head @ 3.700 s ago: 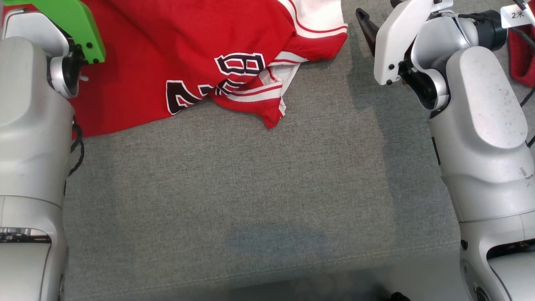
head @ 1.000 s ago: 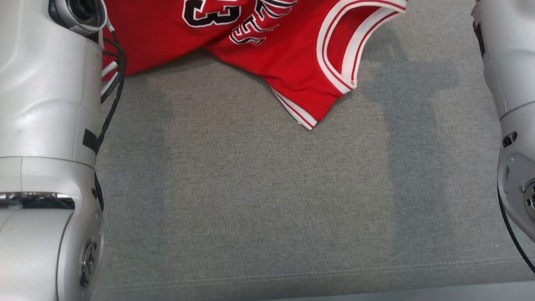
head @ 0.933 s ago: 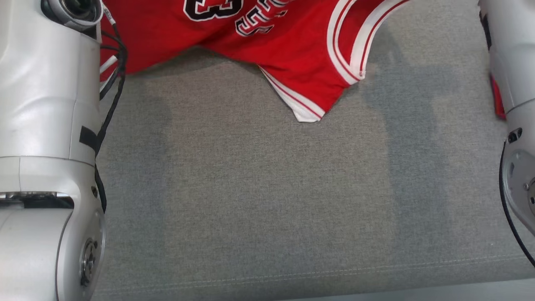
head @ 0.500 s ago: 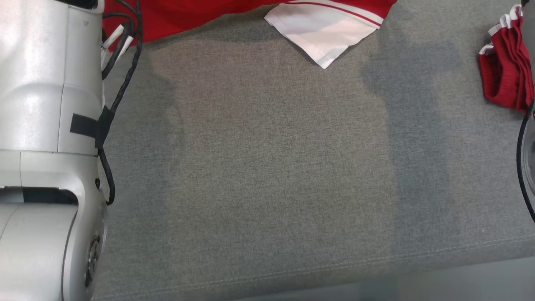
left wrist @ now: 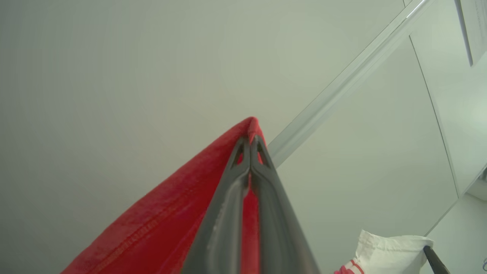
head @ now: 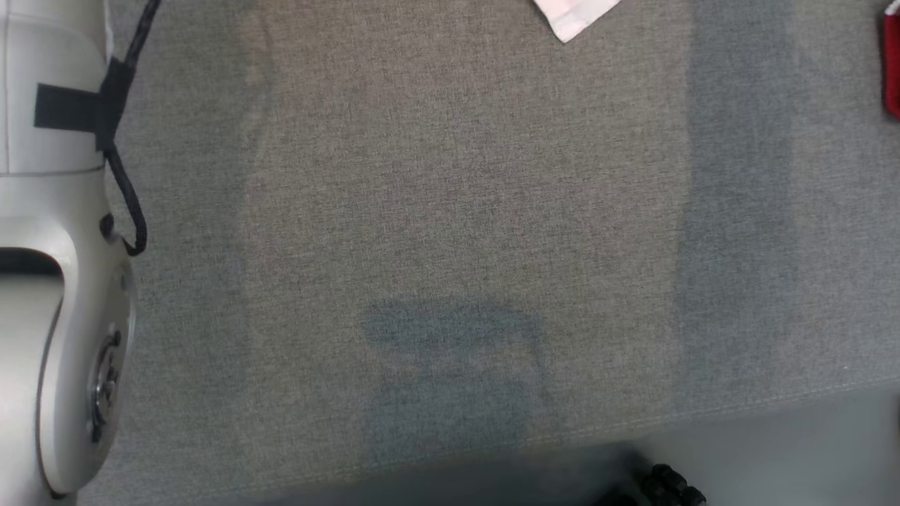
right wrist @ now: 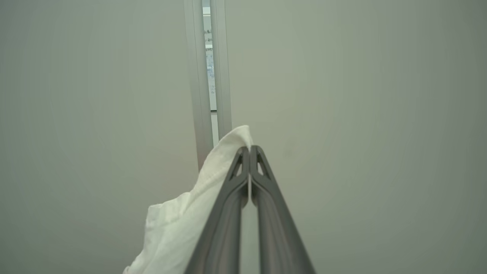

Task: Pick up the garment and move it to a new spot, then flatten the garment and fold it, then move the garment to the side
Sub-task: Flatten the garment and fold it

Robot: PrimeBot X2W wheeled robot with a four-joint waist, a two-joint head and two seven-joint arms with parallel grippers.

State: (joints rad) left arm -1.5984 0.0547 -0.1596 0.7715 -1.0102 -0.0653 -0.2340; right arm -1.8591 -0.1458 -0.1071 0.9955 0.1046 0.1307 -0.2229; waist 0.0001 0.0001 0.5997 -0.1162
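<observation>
The garment is a red jersey with white trim, held up in the air at two points. In the left wrist view my left gripper (left wrist: 250, 142) is shut on a red edge of the garment (left wrist: 171, 220), fingers pointing up at a pale wall. My right gripper (right wrist: 250, 150) is shut on a white part of the garment (right wrist: 179, 224). In the head view a white corner of the garment (head: 573, 17) hangs at the top edge over the grey cushion (head: 457, 211). My left forearm (head: 49, 211) fills that view's left side.
Another red cloth (head: 893, 63) shows at the head view's right edge. The cushion's front seam (head: 703, 414) runs along the bottom, with pale floor (head: 773, 464) and a dark object (head: 668, 485) below it. A pale frame strip (right wrist: 207, 76) crosses the wall ahead.
The garment has risen up the head view until just its white corner remains at the top edge. My arms have gone up with it. The head view itself has also shifted.
</observation>
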